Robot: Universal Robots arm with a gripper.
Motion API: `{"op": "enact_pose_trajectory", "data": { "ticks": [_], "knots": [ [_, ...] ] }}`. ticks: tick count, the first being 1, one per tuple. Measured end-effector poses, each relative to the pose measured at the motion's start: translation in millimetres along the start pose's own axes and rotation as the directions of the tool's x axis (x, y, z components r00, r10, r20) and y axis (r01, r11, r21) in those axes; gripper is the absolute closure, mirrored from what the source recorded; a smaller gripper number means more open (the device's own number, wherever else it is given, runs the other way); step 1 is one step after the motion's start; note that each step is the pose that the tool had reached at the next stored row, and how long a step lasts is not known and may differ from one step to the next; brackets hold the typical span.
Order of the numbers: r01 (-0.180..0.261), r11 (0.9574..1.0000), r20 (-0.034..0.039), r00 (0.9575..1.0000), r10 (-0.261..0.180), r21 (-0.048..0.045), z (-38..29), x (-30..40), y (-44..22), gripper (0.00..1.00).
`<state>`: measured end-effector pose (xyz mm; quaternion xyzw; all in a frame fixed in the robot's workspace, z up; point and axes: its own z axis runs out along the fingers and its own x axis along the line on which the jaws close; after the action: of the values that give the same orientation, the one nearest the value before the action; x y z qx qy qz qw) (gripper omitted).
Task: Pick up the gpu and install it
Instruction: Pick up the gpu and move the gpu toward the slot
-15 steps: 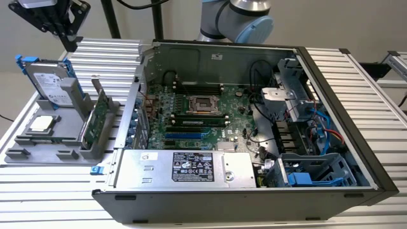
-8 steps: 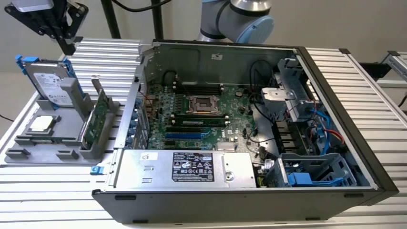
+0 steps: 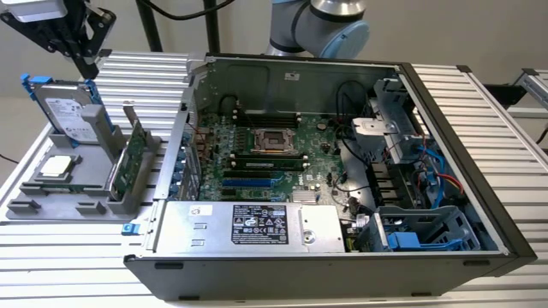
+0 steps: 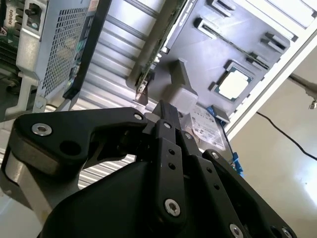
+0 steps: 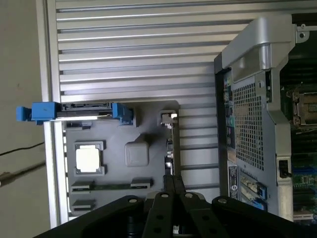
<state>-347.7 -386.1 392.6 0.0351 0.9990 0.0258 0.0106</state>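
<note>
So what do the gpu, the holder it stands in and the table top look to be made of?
The gpu: matte green circuit board, with a bare, shiny metal end bracket. The holder: apparently moulded plastic, judging by its uniform matte grey and rounded posts, though it may be printed. The table: likely aluminium, given the pale silvery ribbed slats and their dull sheen.

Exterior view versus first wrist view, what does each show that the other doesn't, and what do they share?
The exterior view adds the full inside of the case: whole motherboard, power supply, drive bays, plus the arm. The first wrist view adds the outer face of the case's perforated rear panel. Both show the gray tray holding the upright gpu, hard drive, processor and memory stick, with the gripper above it.
</note>
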Motion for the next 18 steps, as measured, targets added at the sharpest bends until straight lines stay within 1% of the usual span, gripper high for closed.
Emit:
{"op": "enact_pose_trajectory", "data": {
  "ticks": [4, 10, 18],
  "knots": [
    [0.0, 1.0, -0.0034, 1.0, 0.0, 0.0002, -0.4, -1.2, -8.6, 1.0],
    [-0.001, 1.0, -0.0105, 0.9999, 0.001, 0.0007, -1.1, -4.4, -22.2, 1.0],
    [-0.001, 1.0, -0.0121, 0.9999, 0.001, 0.0, -2.0, -6.8, -39.7, 1.0]
  ]
}}
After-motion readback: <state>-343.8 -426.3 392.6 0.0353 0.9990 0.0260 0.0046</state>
